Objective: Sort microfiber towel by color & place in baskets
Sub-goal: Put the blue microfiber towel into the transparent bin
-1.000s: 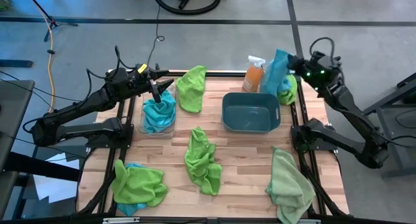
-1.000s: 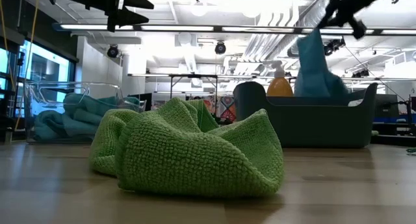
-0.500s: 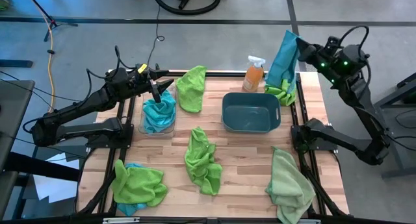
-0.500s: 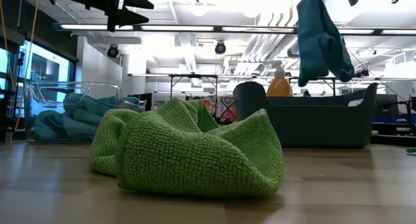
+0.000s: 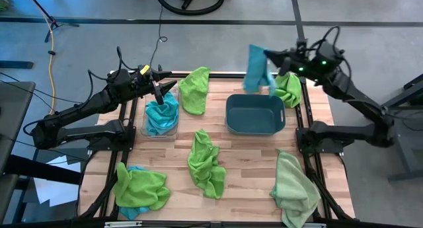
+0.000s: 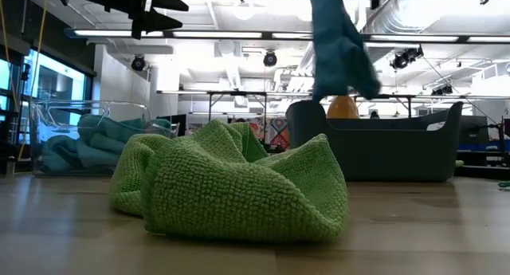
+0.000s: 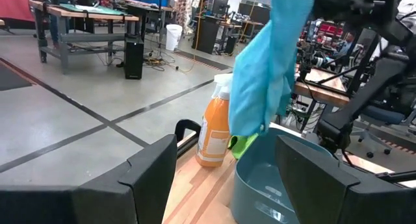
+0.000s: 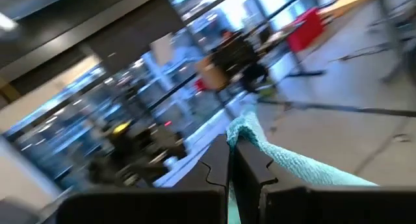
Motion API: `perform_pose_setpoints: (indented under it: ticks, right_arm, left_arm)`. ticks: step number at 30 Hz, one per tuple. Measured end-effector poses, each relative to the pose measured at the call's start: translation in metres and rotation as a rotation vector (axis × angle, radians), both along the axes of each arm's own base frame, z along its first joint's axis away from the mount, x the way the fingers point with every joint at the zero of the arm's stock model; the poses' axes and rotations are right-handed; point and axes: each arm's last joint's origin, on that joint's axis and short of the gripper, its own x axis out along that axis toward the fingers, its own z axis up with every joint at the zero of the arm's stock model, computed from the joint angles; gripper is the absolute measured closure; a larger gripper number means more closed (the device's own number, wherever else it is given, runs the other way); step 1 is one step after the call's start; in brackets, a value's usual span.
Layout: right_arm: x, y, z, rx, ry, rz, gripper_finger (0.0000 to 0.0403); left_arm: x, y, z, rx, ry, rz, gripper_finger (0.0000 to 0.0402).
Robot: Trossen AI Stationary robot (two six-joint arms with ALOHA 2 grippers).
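A blue towel hangs in the air over the table's far edge, just beyond the teal-grey tub. My right gripper is shut on its top. In the low view the towel dangles above the tub. My left gripper hovers open and holding nothing above the clear bin, which has teal towels in it. Green towels lie crumpled on the table at the far middle, the centre and the far right. My right gripper pinches the blue towel's top edge between its two shut fingers. The fingers are level and reach in from the table's right side. The towel hangs slack below them, clear of the table and of the tub.
An orange spray bottle stands at the far edge, right behind the hanging towel. A pale green towel lies at the near right. At the near left a green towel lies over a blue one.
My right gripper has risen and swung from the far right corner toward the table's left along the far edge, turning as it went. The blue towel has come up off the green towel there. It now hangs clear near the spray bottle, swinging.
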Motion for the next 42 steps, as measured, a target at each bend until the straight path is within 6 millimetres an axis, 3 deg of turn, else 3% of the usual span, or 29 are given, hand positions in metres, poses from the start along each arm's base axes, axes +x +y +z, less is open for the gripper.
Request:
perform_pose_setpoints:
  ticks: [14, 24, 31, 42]
  right_arm:
    - [0.103, 0.041, -0.003, 0.034, 0.072, 0.206, 0.0403]
    - [0.160, 0.064, 0.016, -0.035, 0.074, 0.286, 0.0403]
    - [0.176, 0.072, 0.034, -0.093, 0.051, 0.336, 0.0403]
    - [0.174, 0.084, 0.042, -0.124, 0.045, 0.437, 0.0403]
  left_arm:
    - [0.003, -0.006, 0.000, -0.032, -0.014, -0.188, 0.0153]
    - [0.022, -0.031, 0.006, -0.035, -0.102, -0.448, 0.0153]
    - [0.047, -0.043, 0.014, 0.069, -0.061, -0.403, 0.0153]
    - [0.090, -0.045, 0.027, 0.158, 0.000, -0.409, 0.0153]
